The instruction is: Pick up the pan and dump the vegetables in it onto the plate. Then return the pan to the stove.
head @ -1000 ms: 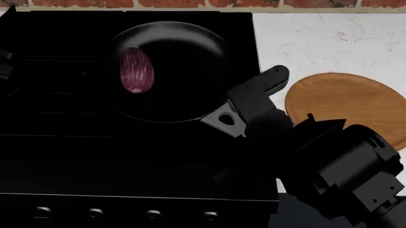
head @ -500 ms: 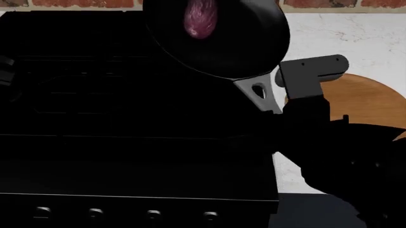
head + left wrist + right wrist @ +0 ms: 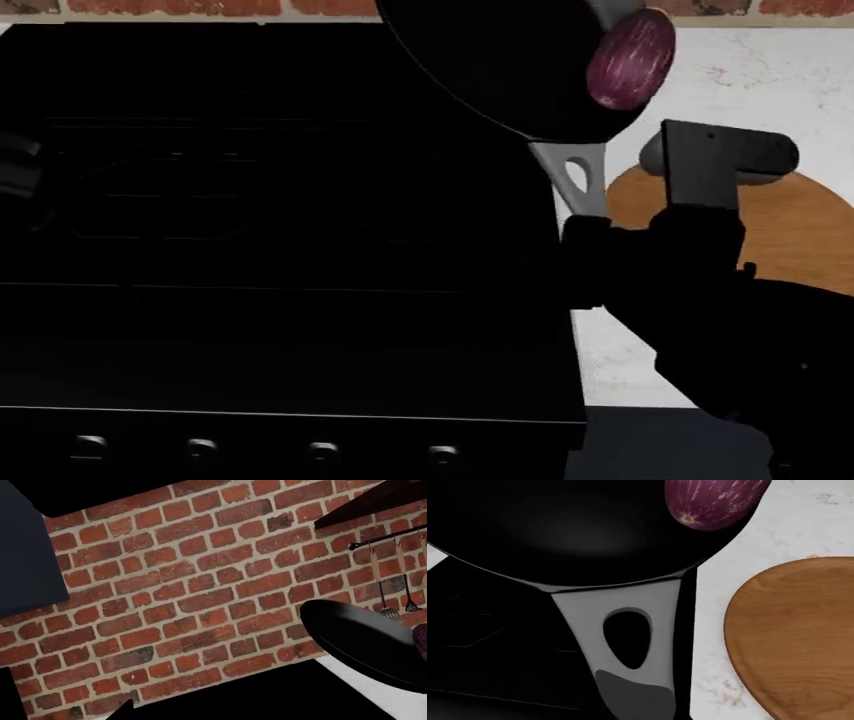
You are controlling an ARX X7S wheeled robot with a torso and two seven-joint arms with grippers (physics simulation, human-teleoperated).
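1. Since half a second ago the pan (image 3: 514, 60) has swung further right, off the middle of the stove (image 3: 267, 250), and the eggplant (image 3: 630, 58) has rolled from the pan's middle to its right-hand rim.

2. Step in hand, as I read it: carrying the lifted pan toward the plate (image 3: 787, 225) for the dump. The pan hangs in the air over the stove's right edge and the white counter (image 3: 747, 70); the plate lies on that counter, nearer the robot and to the right, not yet under the pan.

3. Next move calls for bringing the pan's low rim over the wood before tilting more (the eggplant sits at the very rim already, so I would guess an early roll-out onto the counter is the risk).

4. Right gripper (image 3: 587, 235) is clamped on the grey handle (image 3: 627, 645) below its hole, the dark arm reaching up from the lower right with the wrist beside the plate's near edge.

5. Left gripper: I cannot tell its state. Only a dark bit of that arm shows at the far left of the head view, and its wrist camera looks at the brick wall (image 3: 173, 595), catching the pan's edge.
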